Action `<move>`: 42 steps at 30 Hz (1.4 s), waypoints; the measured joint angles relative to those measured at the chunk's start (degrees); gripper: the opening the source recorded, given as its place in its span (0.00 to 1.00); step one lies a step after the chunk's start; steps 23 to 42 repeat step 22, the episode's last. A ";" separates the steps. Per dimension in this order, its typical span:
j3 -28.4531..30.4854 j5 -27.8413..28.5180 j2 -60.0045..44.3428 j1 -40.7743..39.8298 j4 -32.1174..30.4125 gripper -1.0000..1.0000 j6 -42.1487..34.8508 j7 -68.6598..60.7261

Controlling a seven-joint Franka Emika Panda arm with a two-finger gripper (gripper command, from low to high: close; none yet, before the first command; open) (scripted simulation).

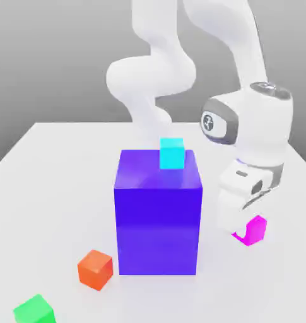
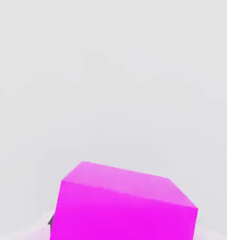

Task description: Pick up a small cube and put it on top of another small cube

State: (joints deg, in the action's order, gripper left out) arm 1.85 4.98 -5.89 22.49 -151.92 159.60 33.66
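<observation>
The small magenta-pink cube [image 1: 253, 229] sits low by the table surface at the exterior view's right, beside the big purple-blue block [image 1: 158, 214]. My gripper [image 1: 238, 227] is lowered right at this cube, and the white hand covers the cube's left part. In the hand view the magenta cube [image 2: 124, 206] looms very close, with pale table behind it. A small cyan cube [image 1: 171, 153] stands on top of the big block. Whether the magenta cube rests on the table or hangs just above it is unclear.
An orange cube [image 1: 95, 269] lies on the white table [image 1: 48, 176] in front of the big block's left corner. A green cube [image 1: 34, 310] lies near the front edge at the exterior view's left. The arm's links rise behind the block.
</observation>
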 joint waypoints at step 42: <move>12.47 -16.68 -17.74 -29.38 23.77 1.00 -9.03 -22.73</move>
